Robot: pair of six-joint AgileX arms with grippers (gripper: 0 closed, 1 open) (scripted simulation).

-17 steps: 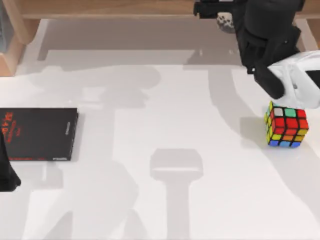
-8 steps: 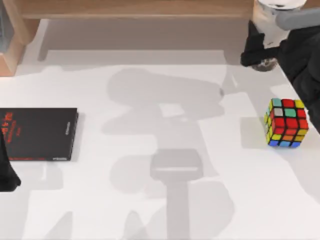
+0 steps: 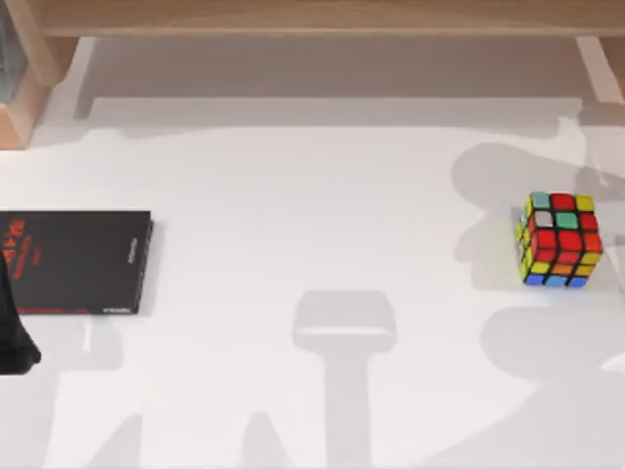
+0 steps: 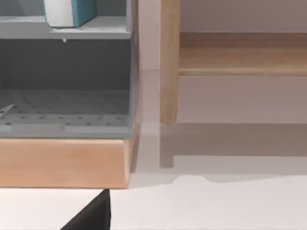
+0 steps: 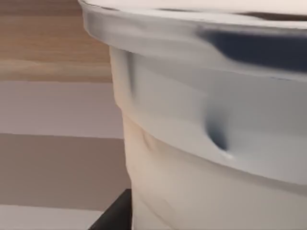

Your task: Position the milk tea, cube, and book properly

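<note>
In my right wrist view, a pale milk tea cup sits very close to the camera. I cannot tell how either gripper's fingers stand. From the top, the cube stands at the right side of the white table. A thin black book lies flat at the left. Far back in my left wrist view, a teal book sits on a grey shelf, upper left.

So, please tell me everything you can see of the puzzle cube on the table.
The cube is a small 3x3 puzzle with black edges between glossy stickers. Its top face is mostly red, with teal, yellow, white and green squares; a lower row shows blue and orange. It sits flat and upright near the right side of the white table, with nothing touching it but the tabletop.
</note>
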